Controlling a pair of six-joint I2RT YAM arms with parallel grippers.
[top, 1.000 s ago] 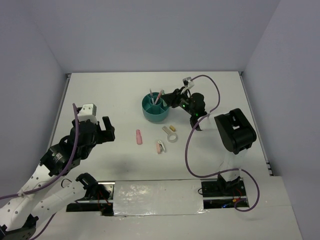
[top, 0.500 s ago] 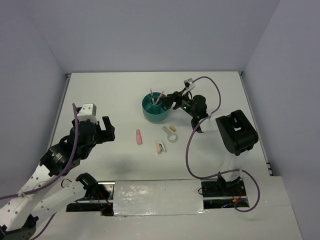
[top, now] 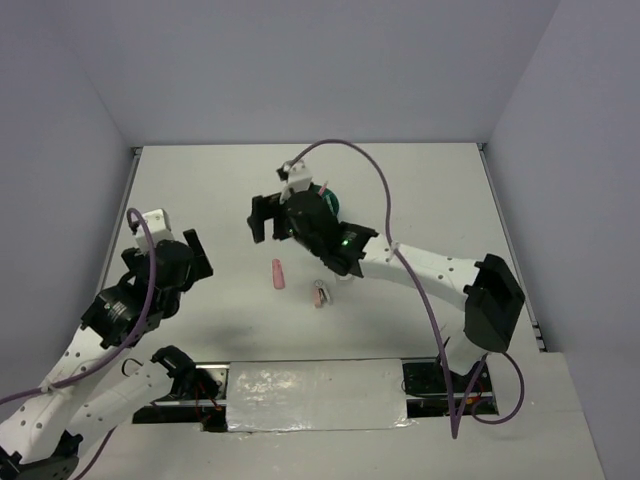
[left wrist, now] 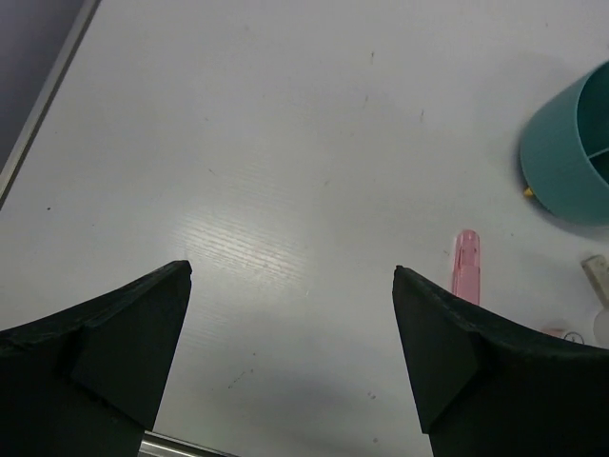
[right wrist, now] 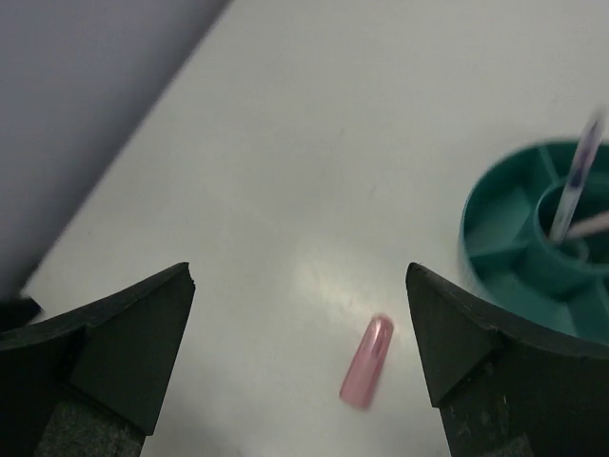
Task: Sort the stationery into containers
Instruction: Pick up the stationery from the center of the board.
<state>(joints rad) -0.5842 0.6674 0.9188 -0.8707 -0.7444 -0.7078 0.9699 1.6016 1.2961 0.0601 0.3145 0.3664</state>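
The teal organiser (right wrist: 495, 221) holds a grey pen (right wrist: 576, 181) and a pink pen (right wrist: 590, 227) upright in its central cup. In the top view my right arm covers most of the organiser (top: 331, 206). A pink capsule (top: 278, 274) lies on the table left of it, with a pink-white clip (top: 320, 295) nearer the arms. My right gripper (top: 262, 218) hangs open and empty, high above the pink capsule (right wrist: 367, 362). Further left, my left gripper (top: 197, 256) is also open and empty. The left wrist view shows the capsule (left wrist: 465, 267) just beyond its right finger.
In the left wrist view a small yellowish piece (left wrist: 528, 191) lies by the organiser's (left wrist: 571, 152) foot, and a pale piece (left wrist: 597, 276) and the clear tape ring (left wrist: 601, 326) sit at the right edge. The grey side wall (right wrist: 95, 114) runs along the table's left.
My right arm has swung from the organiser's right side across it to the left, and its jaws have opened wide. The left gripper has drawn back slightly to the left.
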